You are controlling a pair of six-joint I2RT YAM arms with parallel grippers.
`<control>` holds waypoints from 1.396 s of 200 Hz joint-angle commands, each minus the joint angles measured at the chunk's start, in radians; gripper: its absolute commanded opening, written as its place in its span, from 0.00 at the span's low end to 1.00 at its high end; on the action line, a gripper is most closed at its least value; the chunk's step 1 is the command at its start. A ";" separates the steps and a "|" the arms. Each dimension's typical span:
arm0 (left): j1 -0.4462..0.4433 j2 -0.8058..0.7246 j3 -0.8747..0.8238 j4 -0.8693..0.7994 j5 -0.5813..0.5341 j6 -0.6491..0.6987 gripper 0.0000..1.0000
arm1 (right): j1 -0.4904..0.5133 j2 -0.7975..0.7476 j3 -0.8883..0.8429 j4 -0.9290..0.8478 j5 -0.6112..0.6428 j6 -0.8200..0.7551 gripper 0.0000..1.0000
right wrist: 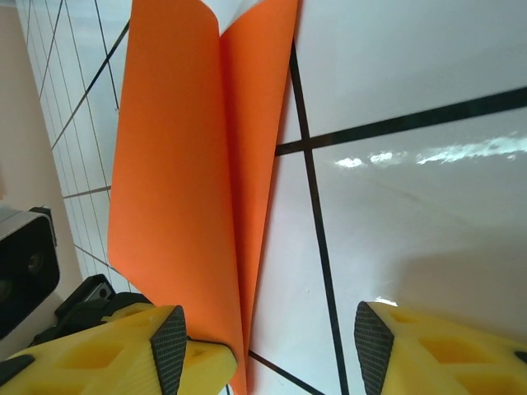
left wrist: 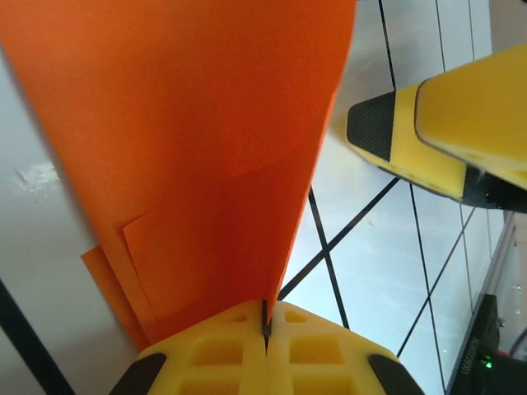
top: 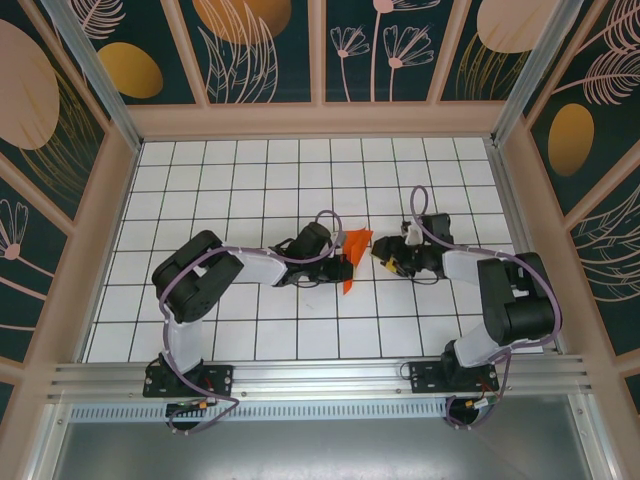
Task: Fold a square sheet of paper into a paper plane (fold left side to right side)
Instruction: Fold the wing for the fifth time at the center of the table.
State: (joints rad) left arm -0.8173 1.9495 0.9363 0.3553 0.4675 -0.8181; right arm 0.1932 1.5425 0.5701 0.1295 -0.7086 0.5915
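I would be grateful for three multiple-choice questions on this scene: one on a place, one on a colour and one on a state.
1. Where is the orange paper?
A. between the two grippers
B. far off to the left
C. at the near edge

2. What colour are the fingers of the right gripper?
A. blue
B. yellow
C. green

3. How is the left gripper?
A. wide open
B. shut on the paper
C. half open, empty

Answers:
1 A, the top view shows it between both gripper tips.
2 B, they are yellow with black pads.
3 B, its jaws are closed with the paper pinched between them.
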 commanded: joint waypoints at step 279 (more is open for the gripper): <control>0.028 0.029 -0.053 0.184 0.095 -0.127 0.15 | 0.117 0.239 0.159 0.004 0.050 0.069 0.49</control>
State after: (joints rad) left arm -0.7967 1.9926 0.9009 0.5205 0.5533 -0.9455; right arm 0.2840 1.7164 0.7189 0.1291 -0.6971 0.6659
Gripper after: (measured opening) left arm 0.128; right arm 0.491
